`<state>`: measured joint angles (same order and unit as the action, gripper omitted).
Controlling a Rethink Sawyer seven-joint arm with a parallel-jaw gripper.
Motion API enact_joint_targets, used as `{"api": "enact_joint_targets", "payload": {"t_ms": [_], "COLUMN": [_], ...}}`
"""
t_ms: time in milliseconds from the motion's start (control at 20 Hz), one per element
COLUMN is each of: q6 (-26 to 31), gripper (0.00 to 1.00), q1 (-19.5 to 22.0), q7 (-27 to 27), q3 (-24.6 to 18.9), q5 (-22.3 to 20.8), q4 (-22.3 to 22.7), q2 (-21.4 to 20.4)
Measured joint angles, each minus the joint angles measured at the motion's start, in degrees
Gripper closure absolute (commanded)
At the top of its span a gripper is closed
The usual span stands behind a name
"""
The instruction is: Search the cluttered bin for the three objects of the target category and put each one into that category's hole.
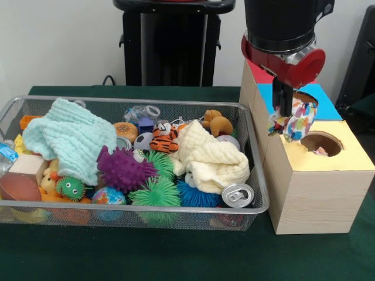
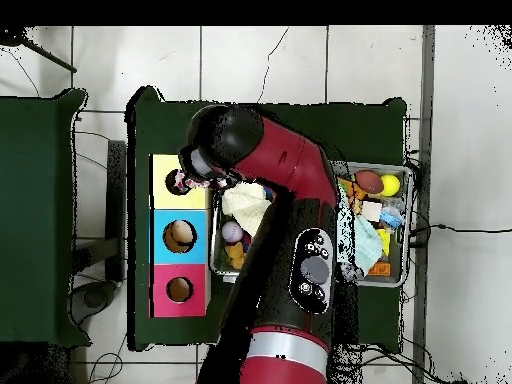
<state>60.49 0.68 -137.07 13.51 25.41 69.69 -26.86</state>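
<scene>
Green tabletop, wire basket [image 1: 258,175] crammed with toys on one side, wooden box [image 1: 316,187] with holes beside it. Gripper [image 1: 285,114] pinched shut on spotted cloth [image 1: 296,123], dangling just short of yellow hole [image 1: 320,143]. Best centre cloth over opening, drop lower, then let go so no corner snags rim.

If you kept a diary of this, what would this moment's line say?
gripper: shut on patterned cloth | position: just short of yellow hole | cloth: not yet dropped | bin: still cluttered
</scene>
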Motion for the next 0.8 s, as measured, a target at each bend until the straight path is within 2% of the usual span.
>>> {"api": "enact_joint_targets", "payload": {"t_ms": [300,800], "q6": [-1.41,-3.42], "gripper": [1.00,1.00], "q1": [-0.54,-3.90], "q7": [0.00,-0.02], "q3": [0.01,0.45], "q5": [0.01,0.13], "q4": [0.53,0.53], "q2": [-0.01,-0.01]}}
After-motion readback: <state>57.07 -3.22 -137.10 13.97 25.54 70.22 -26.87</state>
